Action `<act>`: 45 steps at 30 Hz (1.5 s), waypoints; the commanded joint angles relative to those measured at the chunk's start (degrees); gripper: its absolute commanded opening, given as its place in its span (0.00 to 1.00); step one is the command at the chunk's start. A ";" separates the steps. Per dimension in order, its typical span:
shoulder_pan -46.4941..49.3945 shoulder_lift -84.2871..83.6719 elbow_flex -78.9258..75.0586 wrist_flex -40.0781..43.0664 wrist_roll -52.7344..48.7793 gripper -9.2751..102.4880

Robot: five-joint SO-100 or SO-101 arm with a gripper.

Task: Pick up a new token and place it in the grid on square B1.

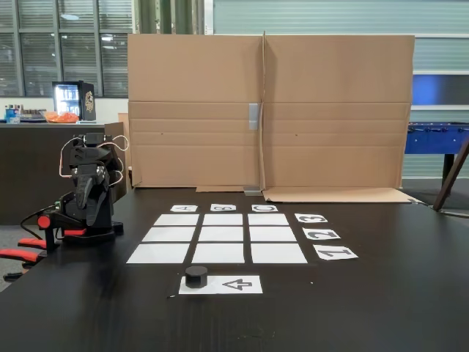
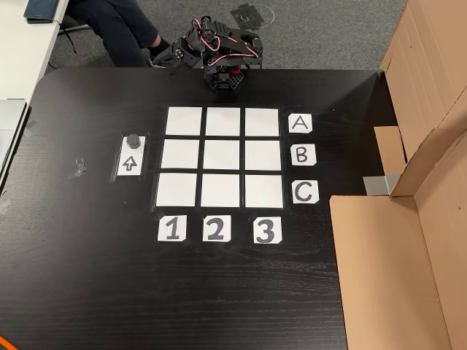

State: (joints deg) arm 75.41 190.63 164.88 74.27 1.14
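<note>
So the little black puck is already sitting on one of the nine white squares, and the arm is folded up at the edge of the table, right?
Not quite. The puck is not on the grid; in the other view from above it sits on the separate white strip with the arrow, beside the grid's column 1. All nine squares are bare. The rest holds: the arm is folded up at the table edge.

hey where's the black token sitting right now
The token sits on the left end of the arrow strip in the fixed view, just in front of the grid, apart from the arm's folded gripper.
</note>
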 commanded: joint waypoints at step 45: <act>0.00 -32.61 -30.67 0.09 -1.49 0.29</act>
State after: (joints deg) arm 75.23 164.97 140.27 73.92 -0.26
